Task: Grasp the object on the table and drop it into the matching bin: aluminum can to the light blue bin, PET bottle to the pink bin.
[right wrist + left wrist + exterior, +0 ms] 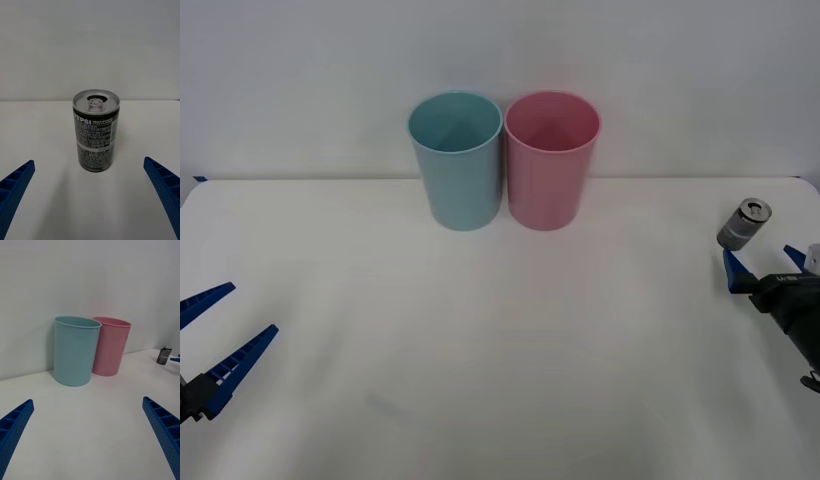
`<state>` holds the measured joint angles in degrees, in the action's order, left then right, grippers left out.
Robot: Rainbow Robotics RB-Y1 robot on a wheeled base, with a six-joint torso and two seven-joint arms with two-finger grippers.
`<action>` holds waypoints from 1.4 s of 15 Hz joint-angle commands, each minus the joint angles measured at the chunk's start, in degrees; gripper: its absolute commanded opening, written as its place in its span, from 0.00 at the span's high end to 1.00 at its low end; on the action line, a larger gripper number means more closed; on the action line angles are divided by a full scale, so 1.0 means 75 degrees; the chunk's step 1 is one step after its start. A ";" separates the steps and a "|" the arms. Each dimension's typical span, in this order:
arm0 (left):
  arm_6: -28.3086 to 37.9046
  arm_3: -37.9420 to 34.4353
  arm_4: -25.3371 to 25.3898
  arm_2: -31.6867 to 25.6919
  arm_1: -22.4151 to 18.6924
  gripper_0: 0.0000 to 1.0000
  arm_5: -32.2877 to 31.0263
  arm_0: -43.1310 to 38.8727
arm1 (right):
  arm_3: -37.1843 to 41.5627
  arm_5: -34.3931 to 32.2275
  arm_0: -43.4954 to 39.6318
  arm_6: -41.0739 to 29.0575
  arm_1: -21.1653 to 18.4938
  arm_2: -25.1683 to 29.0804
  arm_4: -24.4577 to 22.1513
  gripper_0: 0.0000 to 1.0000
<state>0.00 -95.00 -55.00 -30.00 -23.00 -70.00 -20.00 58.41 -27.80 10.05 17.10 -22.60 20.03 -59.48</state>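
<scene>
Your right hand [765, 268] spread wide just short of can [744, 223], far right, framing it for grasp; left hand [210, 345] wide, idle.

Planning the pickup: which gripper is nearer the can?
Right. The right gripper sits just before the can, jaws open; the left gripper is across the table.

Dark grey can [96, 131] with a shiny silver top and white print, light blue bin [456, 160] beside pink bin [550, 160], white table [480, 340], blue ribbed fingers [15, 187].
</scene>
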 commanded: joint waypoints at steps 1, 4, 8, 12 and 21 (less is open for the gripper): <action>0.0000 0.0000 0.0000 0.0000 0.0000 0.00 0.0000 0.0000 | -0.0652 0.0250 0.0640 0.0099 0.0002 0.0001 -0.0131 0.00; 0.0000 0.0000 0.0000 0.0000 0.0000 0.00 0.0000 0.0000 | -0.1414 0.0496 0.1331 0.0205 0.0002 0.0059 -0.0272 0.00; 0.0000 0.0000 0.0000 0.0000 0.0000 0.00 0.0000 0.0000 | -0.2164 0.0988 0.2070 0.0404 0.0002 0.0059 -0.0366 0.00; 0.0000 0.0000 0.0000 0.0000 0.0000 0.00 0.0000 0.0000 | -0.2304 0.1340 0.2316 0.0486 0.0013 -0.0023 -0.0377 0.00; 0.0000 0.0000 0.0000 0.0000 0.0000 0.00 0.0000 0.0000 | -0.2304 0.1633 0.2316 0.0486 0.0013 -0.0105 -0.0331 1.00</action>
<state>0.00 -95.00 -55.00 -30.00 -23.00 -70.00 -20.00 41.17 -15.84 27.41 20.92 -22.50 19.37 -62.01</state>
